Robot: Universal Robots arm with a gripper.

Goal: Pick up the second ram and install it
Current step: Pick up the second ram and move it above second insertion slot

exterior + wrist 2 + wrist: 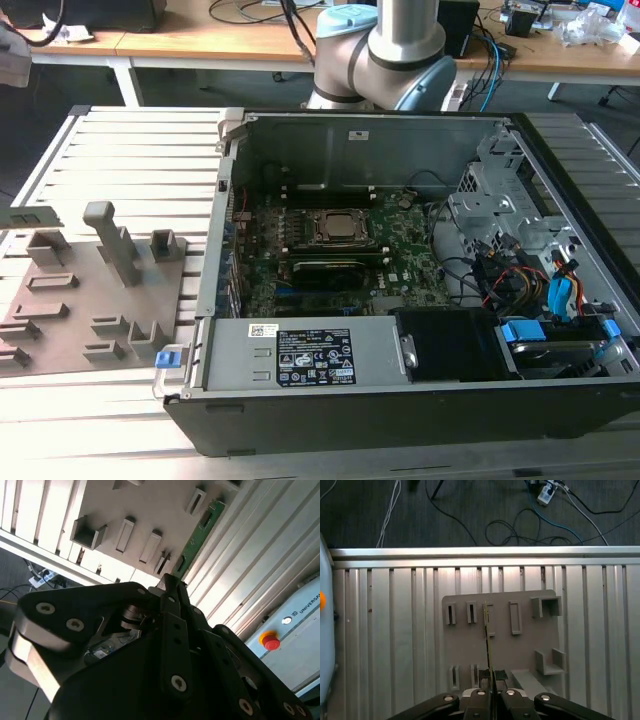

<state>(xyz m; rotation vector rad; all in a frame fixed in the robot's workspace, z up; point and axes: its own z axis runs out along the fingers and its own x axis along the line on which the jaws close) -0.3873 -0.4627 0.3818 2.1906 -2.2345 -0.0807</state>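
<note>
In both wrist views my gripper (490,679) (172,582) is shut on one end of the second ram (487,630) (197,537), a thin green stick. In the first wrist view I see it edge-on. It reaches out over the grey fixture plate (520,650) (150,510) with its slots and blocks. Whether the stick's far end touches the plate I cannot tell. In the exterior view the open computer case (400,420) lies on the table with the green motherboard (400,240) and processor socket (335,228) facing up. The fixture plate (60,330) sits at the exterior view's left of the case.
A ribbed aluminium table (390,630) carries the plate and the case. The arm's base (385,60) stands behind the case. Drive cage and cables (520,260) fill the case's right side. Cables (520,520) lie on the floor beyond the table edge. A red button (271,642) is nearby.
</note>
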